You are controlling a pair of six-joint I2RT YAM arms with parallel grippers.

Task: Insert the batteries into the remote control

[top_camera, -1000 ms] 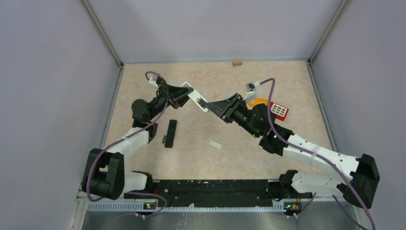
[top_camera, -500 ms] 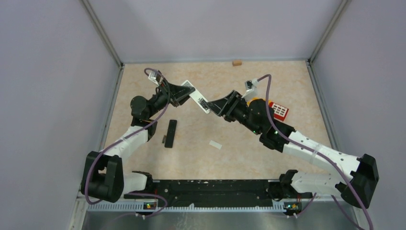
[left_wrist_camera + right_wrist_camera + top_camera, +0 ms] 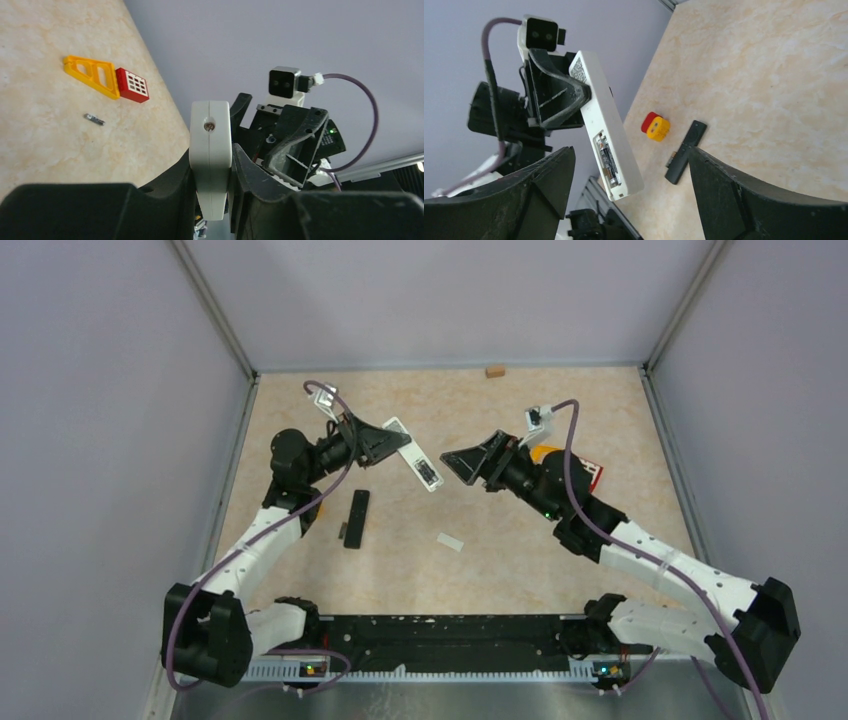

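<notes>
Beige marbled tabletop (image 3: 500,580) lies below your left gripper (image 3: 385,445), which stays clamped on the long white plastic remote control (image 3: 417,460) near the middle, while your right gripper (image 3: 455,468) has just sprung wide and drawn back. A small dark grey cylindrical battery (image 3: 607,161) shows in the open bay, so that insertion looks done; a loose battery (image 3: 94,119) lies toward the right edge.

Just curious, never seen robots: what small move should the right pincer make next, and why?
Probably swing toward the loose battery on the table: the right pincer is open and empty, while the left pincer holds the remote with its compartment uncovered.
</notes>
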